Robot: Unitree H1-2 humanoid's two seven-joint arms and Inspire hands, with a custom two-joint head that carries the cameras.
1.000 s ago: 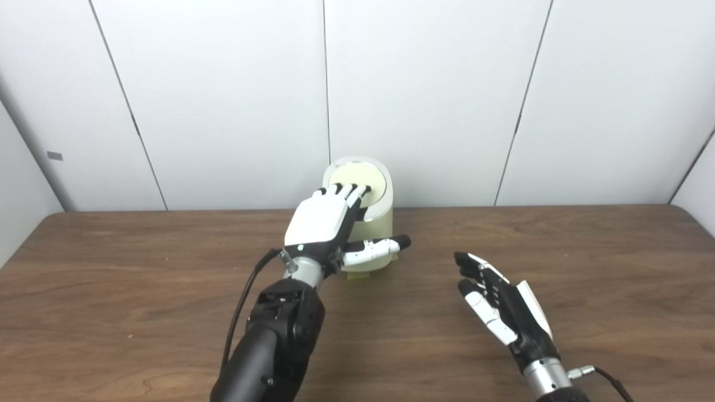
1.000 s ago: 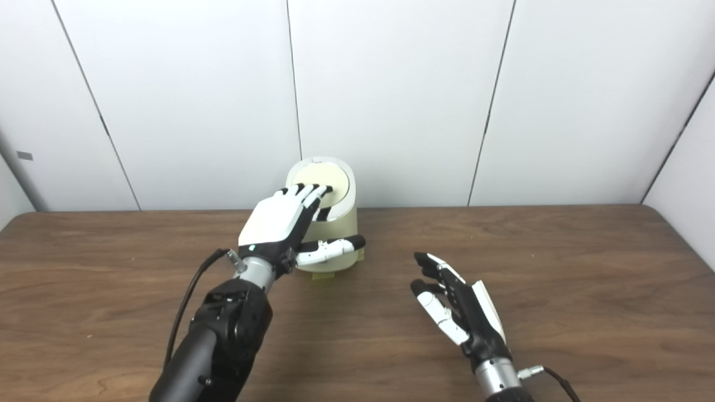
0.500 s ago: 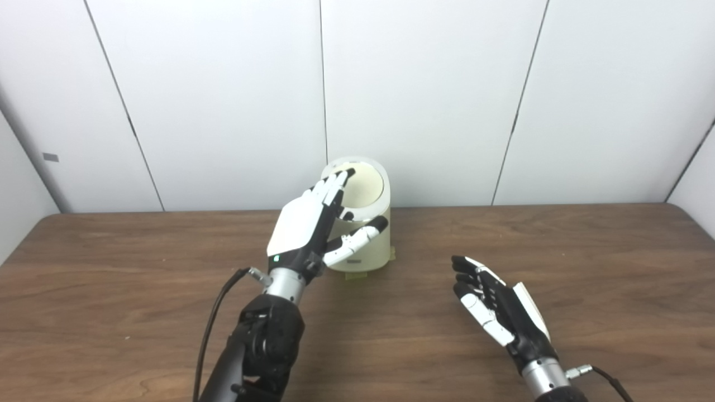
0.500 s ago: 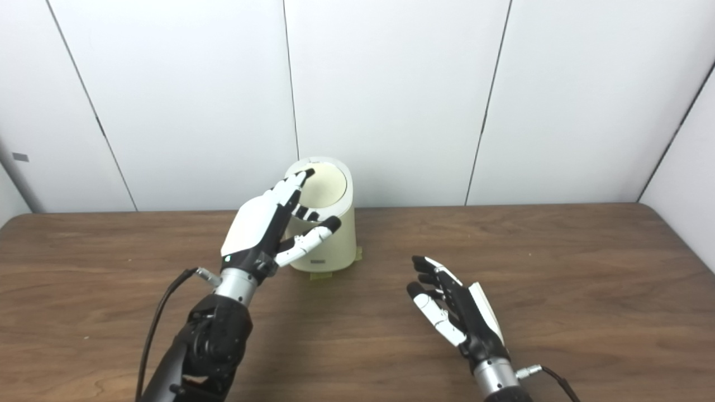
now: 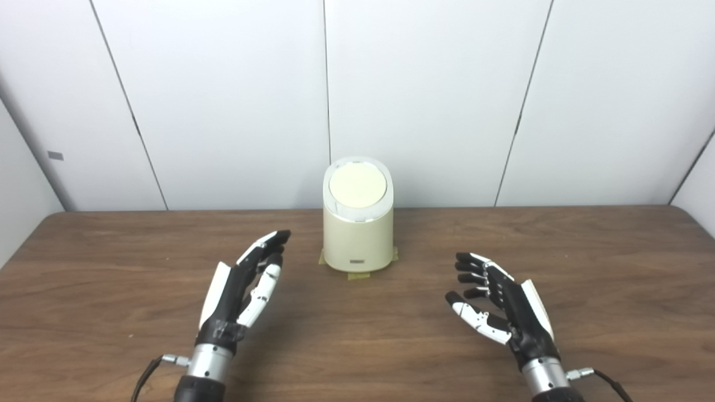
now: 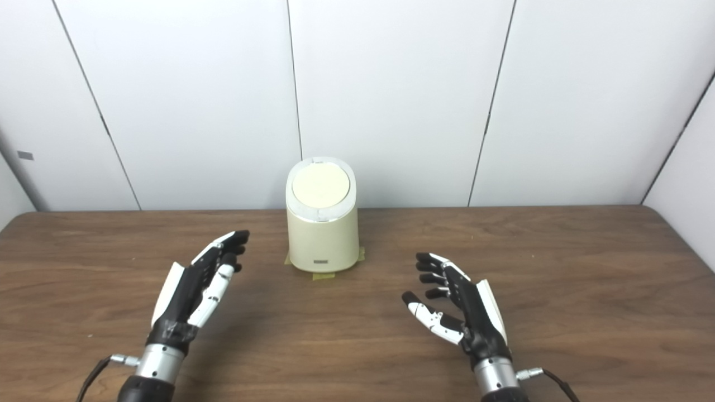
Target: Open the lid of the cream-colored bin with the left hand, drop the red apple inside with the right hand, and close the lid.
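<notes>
The cream-colored bin [image 5: 358,240] stands upright at the back middle of the wooden table, on patches of tape. Its round lid [image 5: 357,185] lies flat and shut on top. My left hand [image 5: 241,292] is open and empty, low over the table to the left of and in front of the bin, palm turned inward. My right hand [image 5: 499,304] is open and empty to the right of and in front of the bin, fingers curled slightly. No red apple is in view. The bin also shows in the right eye view [image 6: 323,237].
The brown wooden table [image 5: 391,346] runs to white wall panels [image 5: 424,100] just behind the bin. Its back right corner [image 5: 678,209] is rounded. Thin cables leave both wrists at the bottom edge.
My left hand has left the top of the bin, come back and to the left, and turned palm inward. The lid now shows flat and shut. My right hand closed slightly.
</notes>
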